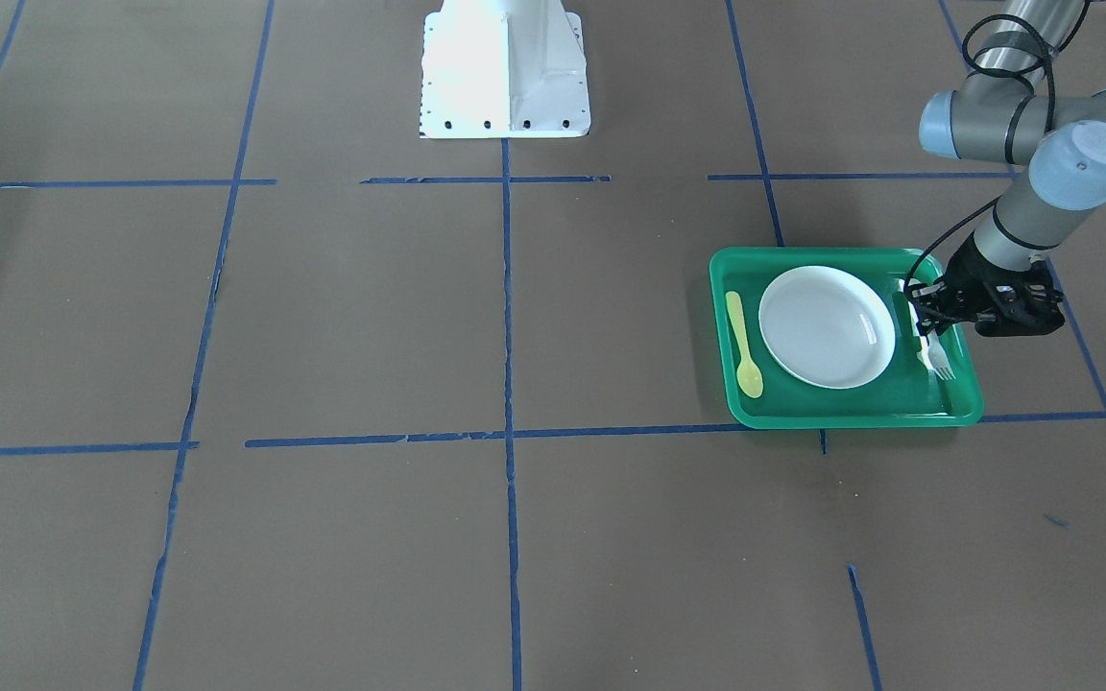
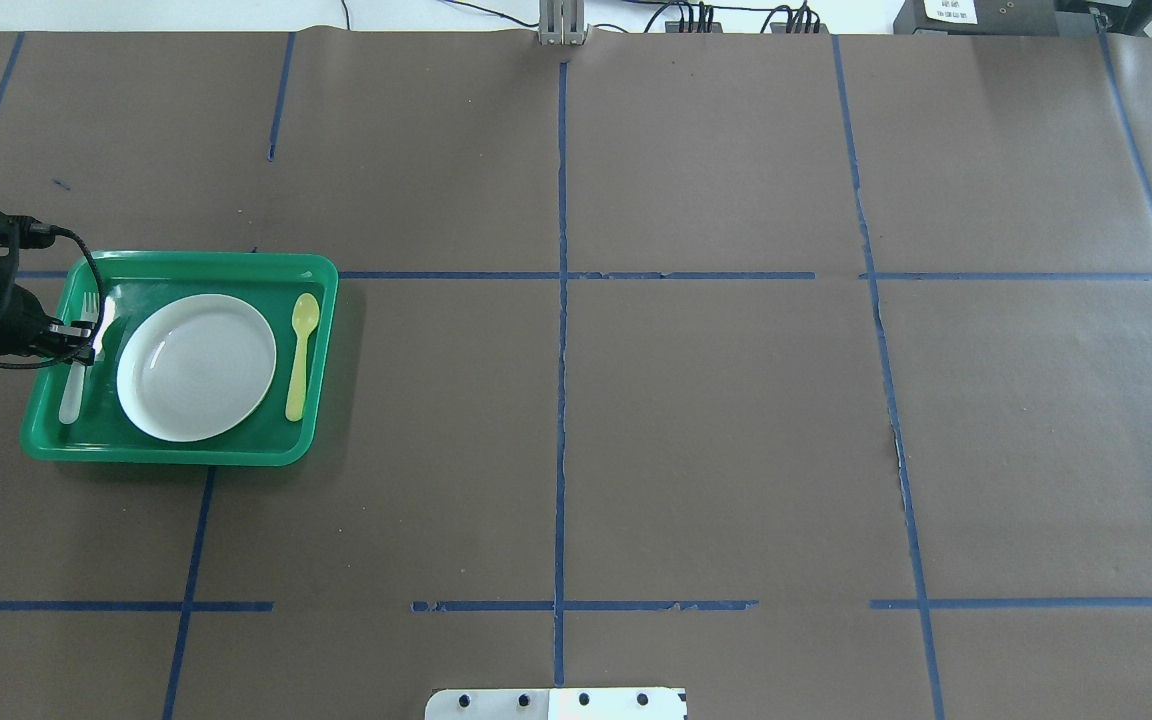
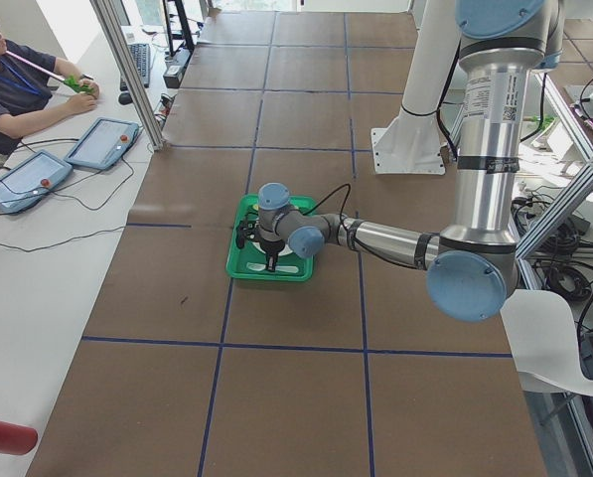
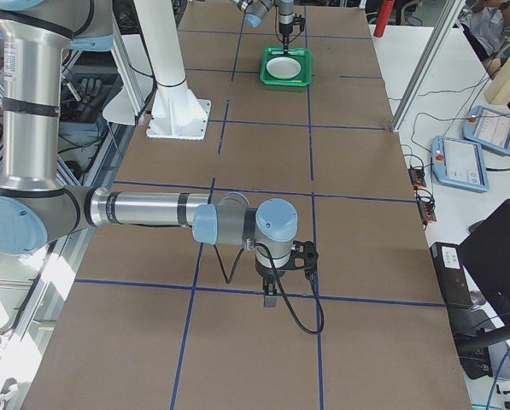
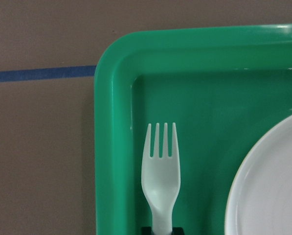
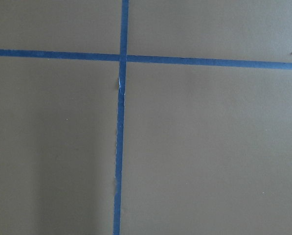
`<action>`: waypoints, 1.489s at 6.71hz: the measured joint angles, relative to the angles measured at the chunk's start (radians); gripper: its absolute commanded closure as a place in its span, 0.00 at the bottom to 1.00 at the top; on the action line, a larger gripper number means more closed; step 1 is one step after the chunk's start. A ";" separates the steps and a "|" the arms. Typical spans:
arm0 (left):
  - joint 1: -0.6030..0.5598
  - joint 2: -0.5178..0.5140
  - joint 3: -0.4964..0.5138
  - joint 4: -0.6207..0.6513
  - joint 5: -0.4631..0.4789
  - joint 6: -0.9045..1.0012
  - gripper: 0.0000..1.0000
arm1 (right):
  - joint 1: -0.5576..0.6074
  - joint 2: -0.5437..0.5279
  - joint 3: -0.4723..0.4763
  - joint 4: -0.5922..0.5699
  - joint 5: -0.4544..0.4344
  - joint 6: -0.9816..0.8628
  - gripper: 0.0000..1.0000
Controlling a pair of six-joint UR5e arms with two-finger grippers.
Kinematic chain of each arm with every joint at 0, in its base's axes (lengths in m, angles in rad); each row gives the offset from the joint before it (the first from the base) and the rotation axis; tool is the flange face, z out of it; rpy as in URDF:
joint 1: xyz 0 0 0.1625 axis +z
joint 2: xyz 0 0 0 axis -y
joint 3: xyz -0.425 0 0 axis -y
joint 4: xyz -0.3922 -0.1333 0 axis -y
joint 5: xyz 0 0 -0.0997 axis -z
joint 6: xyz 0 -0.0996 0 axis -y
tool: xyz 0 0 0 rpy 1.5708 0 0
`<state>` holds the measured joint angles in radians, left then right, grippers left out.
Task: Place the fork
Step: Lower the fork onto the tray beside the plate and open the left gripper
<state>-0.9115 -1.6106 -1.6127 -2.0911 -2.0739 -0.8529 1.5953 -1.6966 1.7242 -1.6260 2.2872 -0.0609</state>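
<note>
The pale whitish fork [image 5: 160, 176] lies along the left side of the green tray [image 5: 106, 147], tines pointing away from the robot. My left gripper [image 5: 161, 231] is shut on the fork's neck, low over the tray floor. In the overhead view the gripper [image 2: 86, 345] is over the middle of the fork [image 2: 89, 310], left of the white plate [image 2: 196, 367]. The front-facing view shows the fork [image 1: 935, 357] under the gripper [image 1: 925, 321]. My right gripper [image 4: 269, 299] hangs over bare table far away; I cannot tell if it is open or shut.
A yellow spoon [image 2: 300, 350] lies in the tray on the plate's other side. The tray [image 2: 176, 455] sits at the table's left end. The robot base [image 1: 505, 72] stands at the table's middle edge. Blue tape lines cross the brown table.
</note>
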 measured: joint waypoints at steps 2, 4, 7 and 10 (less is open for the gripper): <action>0.000 -0.004 -0.003 -0.009 -0.004 -0.034 1.00 | 0.000 0.000 0.000 0.000 0.000 0.001 0.00; 0.001 -0.005 -0.008 -0.010 -0.006 -0.050 1.00 | 0.000 0.000 0.000 0.000 0.000 0.000 0.00; 0.004 -0.005 -0.006 -0.010 -0.008 -0.050 1.00 | 0.000 0.000 0.000 0.000 0.000 0.000 0.00; 0.023 -0.007 -0.002 -0.010 -0.009 -0.049 0.65 | 0.000 0.000 0.000 0.000 0.000 0.000 0.00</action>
<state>-0.8886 -1.6179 -1.6146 -2.1016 -2.0831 -0.9022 1.5954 -1.6966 1.7242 -1.6260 2.2872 -0.0606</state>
